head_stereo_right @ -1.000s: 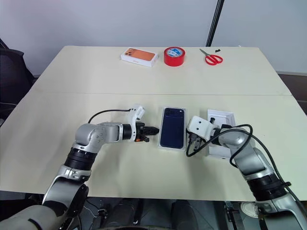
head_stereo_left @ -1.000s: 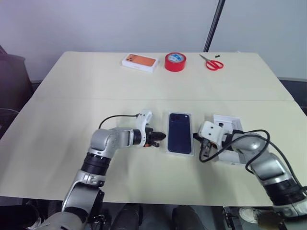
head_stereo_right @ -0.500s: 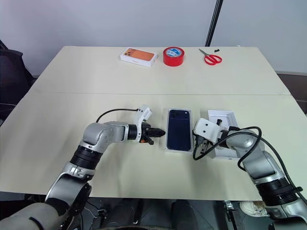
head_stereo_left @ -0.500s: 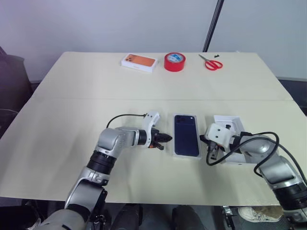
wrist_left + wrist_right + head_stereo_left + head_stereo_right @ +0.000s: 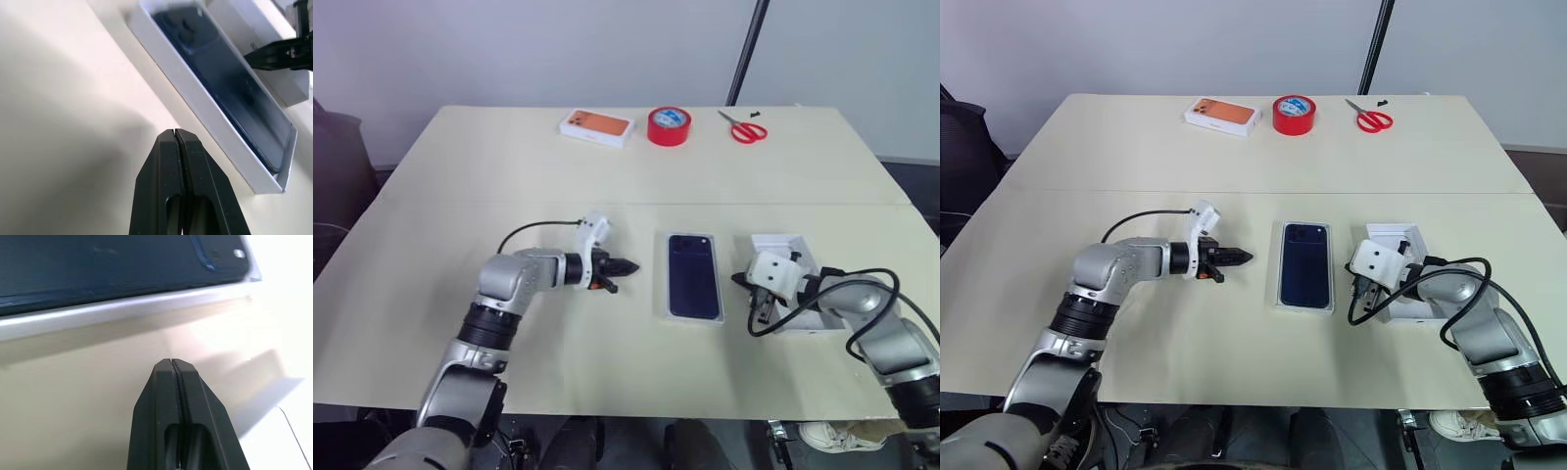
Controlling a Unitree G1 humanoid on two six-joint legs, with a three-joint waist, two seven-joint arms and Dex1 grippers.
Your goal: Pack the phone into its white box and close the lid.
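Phone [image 5: 693, 275] lies in the white box [image 5: 663, 304] (both grippers' jaws clenched, empty).

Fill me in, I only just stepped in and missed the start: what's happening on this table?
A two-armed robot is packing a phone into its white box. The phone already lies in that shallow tray at mid-table. The left gripper and the right gripper sit on either side of it, both shut and holding nothing. The lid lies open side up on the table by the right gripper, not yet on. An orange-topped box, red tape and scissors sit untouched along the far edge.
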